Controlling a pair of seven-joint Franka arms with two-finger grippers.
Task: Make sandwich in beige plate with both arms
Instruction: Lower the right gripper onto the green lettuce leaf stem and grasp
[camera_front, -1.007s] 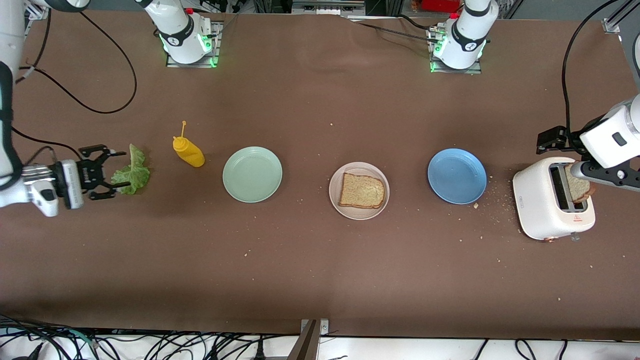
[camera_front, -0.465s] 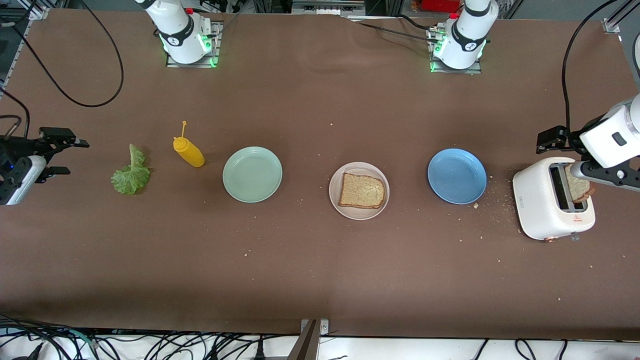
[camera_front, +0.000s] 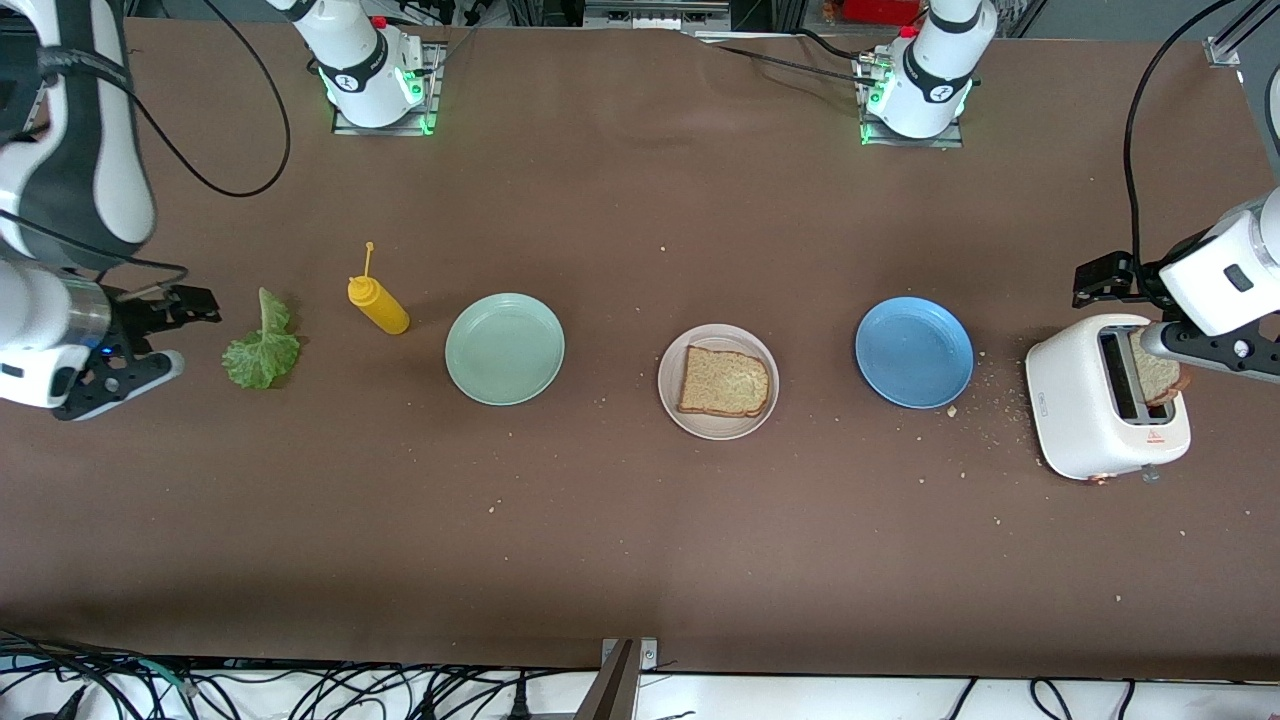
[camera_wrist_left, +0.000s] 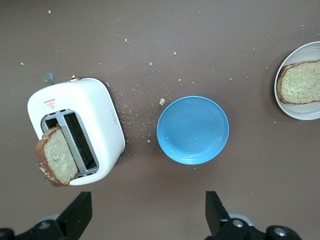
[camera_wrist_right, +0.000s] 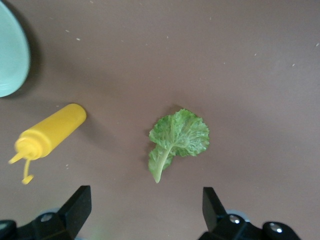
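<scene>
The sandwich is only begun: one bread slice (camera_front: 724, 381) lies flat on the beige plate (camera_front: 672, 400) at the centre of the front view, and the lettuce leaf (camera_front: 260, 346) lies on the bench (camera_front: 640, 540) at the middle left of that frame, well apart from the plate. The right gripper (camera_front: 160, 335) hangs just beside the leaf, toward the right arm's end of the bench, with its fingers (camera_wrist_right: 75, 205) spread wide and nothing between them. In the right wrist view the leaf (camera_wrist_right: 177, 137) sits near the centre of the frame, above the two fingers and between their lines, its pale stem running toward them and its frilled blade pointing away. So the leaf's long axis probably runs roughly at right angles to the way the fingers would close.

The left gripper (camera_wrist_left: 147, 212) waits over the toaster (camera_front: 1100, 410) at the right edge of the front view, fingers apart and empty, a second slice (camera_wrist_left: 55, 160) standing in a slot. The right arm is clearly the nearer to the leaf.
</scene>
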